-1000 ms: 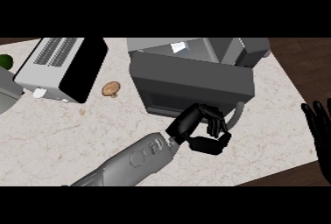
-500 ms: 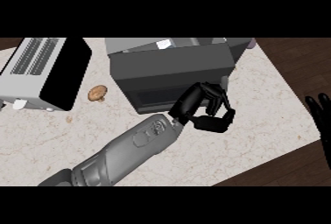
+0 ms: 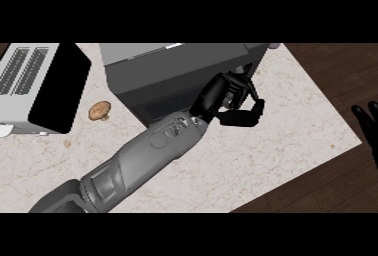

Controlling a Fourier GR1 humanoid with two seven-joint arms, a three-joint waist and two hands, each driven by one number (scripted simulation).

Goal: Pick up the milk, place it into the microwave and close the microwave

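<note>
You see the left robot hand (image 3: 230,100) at the centre of the head view, its grey forearm (image 3: 144,155) running up from the lower left edge across the surface (image 3: 280,145). Its black fingers are curled together at the right front corner of the dark grey microwave (image 3: 177,75), touching the microwave's nearly closed door near its right edge. You cannot see the milk anywhere: if it lies inside the microwave or under the curled fingers, the view does not show it, and you cannot tell whether the fingers pinch anything. The right robot hand (image 3: 367,125) shows only as upright, spread black fingers at the right edge, over the dark wooden floor (image 3: 332,75), well apart from the microwave. Compared with half a second ago, the microwave, the toaster and the small brown thing all sit farther left in the view, the left robot hand lies a little higher against the microwave's side, and the right robot hand shows nearer the right edge. The surface is pale marbled stone with a slanting right edge. On it, left of the microwave, stands a white and black toaster (image 3: 37,85), and between the two lies a small brown round thing (image 3: 100,110), perhaps a mushroom. Dark wood floor fills the right side and the lower right corner.
</note>
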